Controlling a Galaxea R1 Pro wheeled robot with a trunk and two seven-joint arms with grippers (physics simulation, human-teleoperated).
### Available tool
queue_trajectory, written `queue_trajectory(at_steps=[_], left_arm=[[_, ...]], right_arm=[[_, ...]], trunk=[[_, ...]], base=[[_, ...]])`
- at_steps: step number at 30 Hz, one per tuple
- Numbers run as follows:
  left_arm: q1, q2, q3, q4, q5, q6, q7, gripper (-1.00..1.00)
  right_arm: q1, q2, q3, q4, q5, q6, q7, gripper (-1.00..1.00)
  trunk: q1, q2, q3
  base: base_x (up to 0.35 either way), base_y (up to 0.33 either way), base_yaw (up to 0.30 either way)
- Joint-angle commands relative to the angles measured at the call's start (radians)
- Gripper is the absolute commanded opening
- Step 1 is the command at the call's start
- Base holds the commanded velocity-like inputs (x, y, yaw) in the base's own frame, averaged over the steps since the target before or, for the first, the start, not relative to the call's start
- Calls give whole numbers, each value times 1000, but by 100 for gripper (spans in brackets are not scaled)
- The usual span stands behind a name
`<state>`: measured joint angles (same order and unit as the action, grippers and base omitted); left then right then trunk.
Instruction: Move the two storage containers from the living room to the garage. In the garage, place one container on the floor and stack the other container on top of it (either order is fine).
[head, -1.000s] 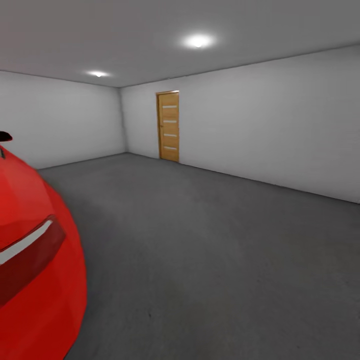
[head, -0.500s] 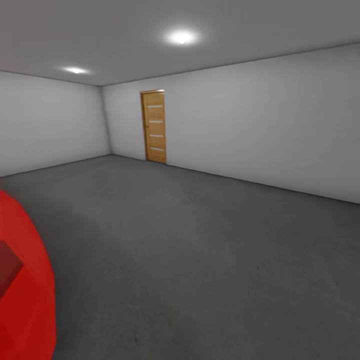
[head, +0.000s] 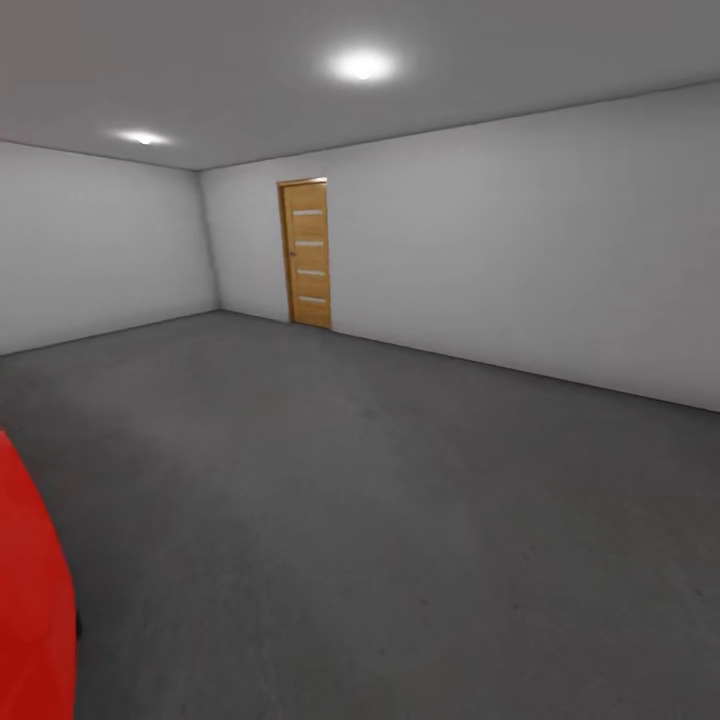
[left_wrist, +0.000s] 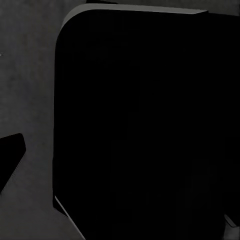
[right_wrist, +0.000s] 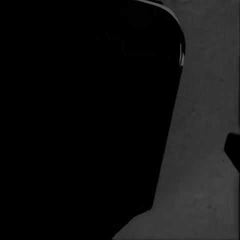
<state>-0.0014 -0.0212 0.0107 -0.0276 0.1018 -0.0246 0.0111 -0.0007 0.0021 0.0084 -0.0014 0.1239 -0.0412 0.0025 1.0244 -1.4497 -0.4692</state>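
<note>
Nearest you, the red car (head: 30, 600) bulges in at the lower left of the head view; swing the base that way and you could clip it. Both wrist views look down on dark concrete past a black bulk, probably the robot's own body, so you cannot tell how either gripper stands. Ahead lies the bare grey floor (head: 400, 500) of the garage, with no storage container on it. Farthest off, the wooden door (head: 306, 254) sits in the white wall (head: 520, 240); misjudge that gap and you may scrape the frame.

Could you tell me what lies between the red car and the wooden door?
In the head view, bare grey concrete floor runs from the red car to the wooden door.
</note>
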Motion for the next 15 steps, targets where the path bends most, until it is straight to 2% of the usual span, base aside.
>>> queue_trajectory(at_steps=[1,5,7,8,15], left_arm=[[0,0,0,0,10,-2,1,100],[0,0,1,0,21,-3,1,100],[0,0,-1,0,86,-10,0,100],[0,0,-1,0,95,-11,0,100],[0,0,-3,0,112,-12,0,100]], right_arm=[[0,0,0,0,8,-3,-1,100],[0,-1,0,0,9,-39,-3,100],[0,-2,-1,0,8,-73,-4,100],[0,-2,-1,0,8,-77,-3,100],[0,-2,1,0,9,-83,-1,100]], trunk=[[1,0,-1],[1,0,-1],[1,0,-1],[1,0,-1],[1,0,-1]], base=[[322,0,0],[322,0,0],[322,0,0],[322,0,0],[322,0,0]])
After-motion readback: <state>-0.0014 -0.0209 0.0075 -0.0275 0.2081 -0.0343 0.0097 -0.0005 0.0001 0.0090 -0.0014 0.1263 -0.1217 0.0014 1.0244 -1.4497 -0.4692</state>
